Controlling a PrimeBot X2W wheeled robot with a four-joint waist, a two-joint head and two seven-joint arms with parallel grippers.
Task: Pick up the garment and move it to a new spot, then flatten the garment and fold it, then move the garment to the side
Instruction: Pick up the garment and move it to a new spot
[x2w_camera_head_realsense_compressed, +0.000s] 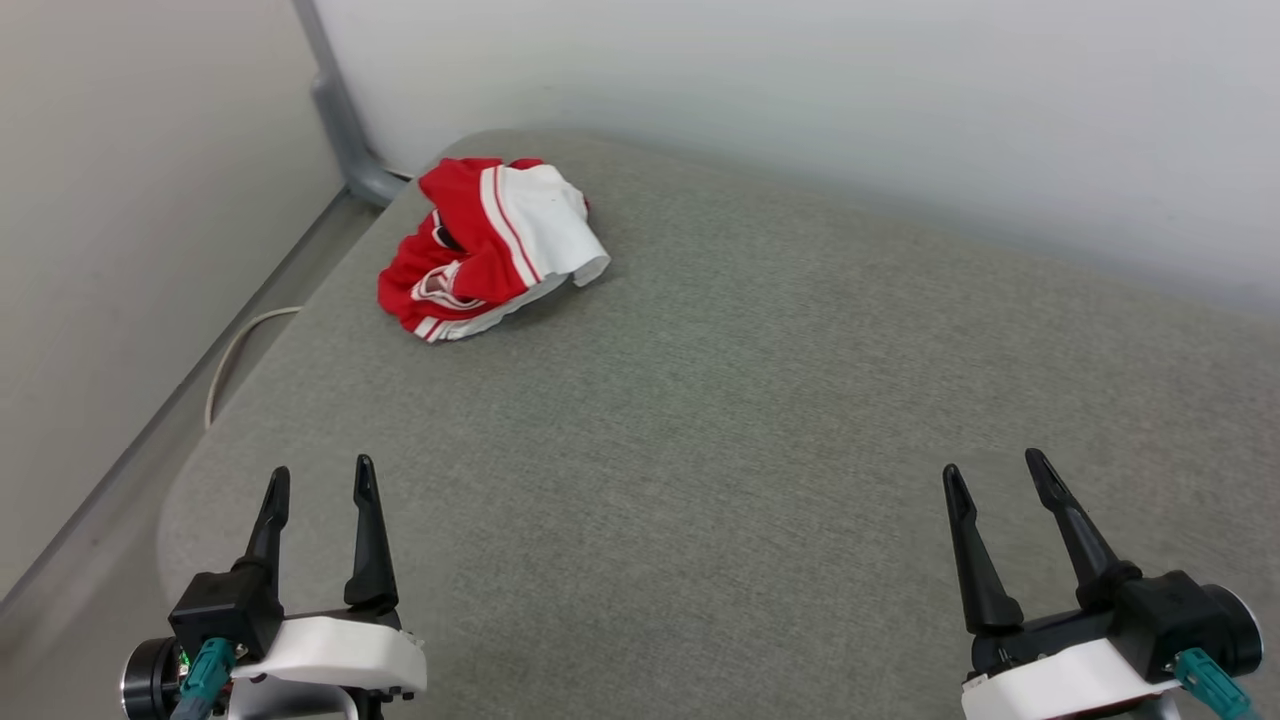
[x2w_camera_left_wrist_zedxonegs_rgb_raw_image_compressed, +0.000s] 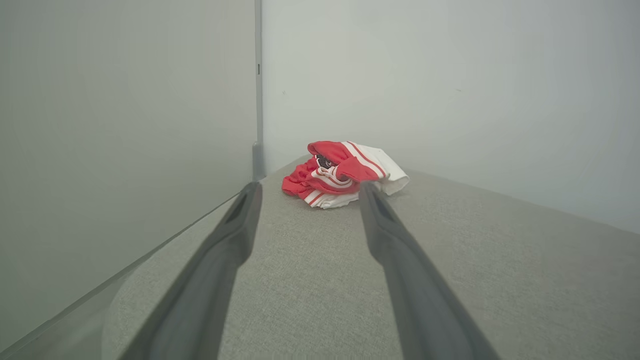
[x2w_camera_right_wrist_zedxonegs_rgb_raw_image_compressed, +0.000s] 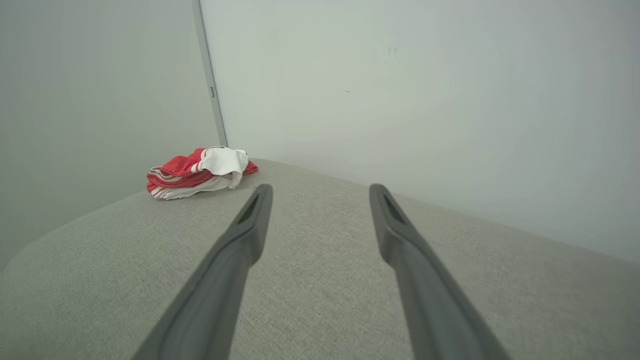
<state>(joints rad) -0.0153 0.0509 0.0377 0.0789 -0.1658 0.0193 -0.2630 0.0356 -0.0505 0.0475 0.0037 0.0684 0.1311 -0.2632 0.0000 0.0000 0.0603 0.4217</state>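
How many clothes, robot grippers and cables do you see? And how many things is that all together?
Clothes: 1, the red and white garment
Grippers: 2, the left gripper and the right gripper, both open
Cables: 1, the white cable
Total: 4

The crumpled garment (x2w_camera_right_wrist_zedxonegs_rgb_raw_image_compressed: 200, 172) lies on the grey fabric desk (x2w_camera_right_wrist_zedxonegs_rgb_raw_image_compressed: 325, 300). The right end effector (x2w_camera_right_wrist_zedxonegs_rgb_raw_image_compressed: 321, 187), fingers spread, is well right of it.

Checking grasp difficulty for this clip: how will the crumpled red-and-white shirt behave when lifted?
The garment lies in a crumpled heap, so it will probably droop and unfold when lifted. Its thin layers look light; a pinch may catch only one. Pushed on the woven surface, it likely bunches.
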